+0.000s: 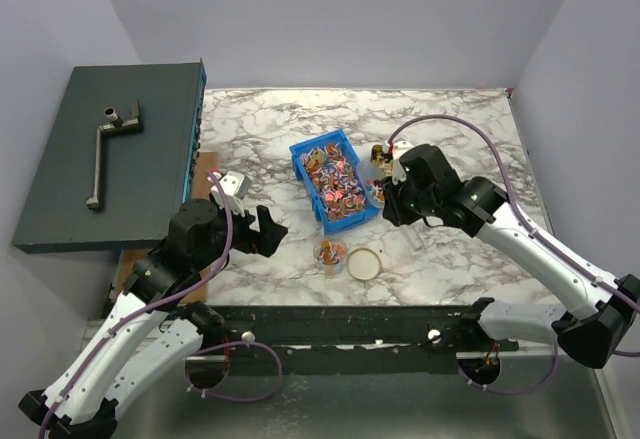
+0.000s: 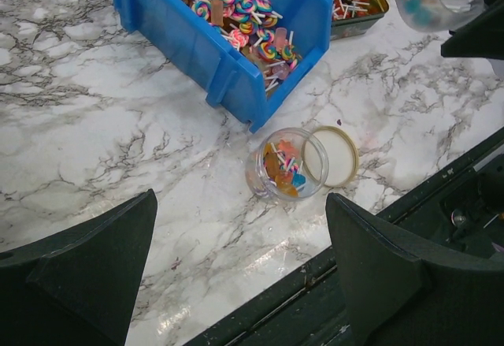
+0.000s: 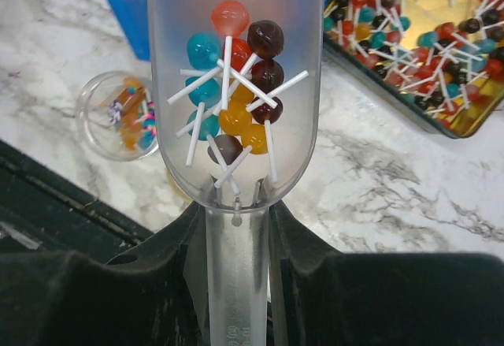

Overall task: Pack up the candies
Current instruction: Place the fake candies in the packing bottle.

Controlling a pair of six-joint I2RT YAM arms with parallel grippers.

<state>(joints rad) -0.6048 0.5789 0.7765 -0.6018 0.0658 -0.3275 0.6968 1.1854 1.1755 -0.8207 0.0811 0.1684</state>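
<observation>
Right end effector (image 3: pixel 236 228) clenched on clear scoop (image 3: pixel 169 46) handle; candies (image 3: pixel 236 117) heaped in scoop, more in blue bin (image 2: pixel 197 46) and open jar (image 2: pixel 256 174) on bench (image 2: pixel 79 125). Left end effector (image 2: pixel 244 271) released, empty, above the bench.

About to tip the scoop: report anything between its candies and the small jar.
Nothing visible does. The right hand holds the scoop of candies in the air above the table. The jar stands open, its gold lid beside it, not over it. The blue bin stands off to one side.
</observation>
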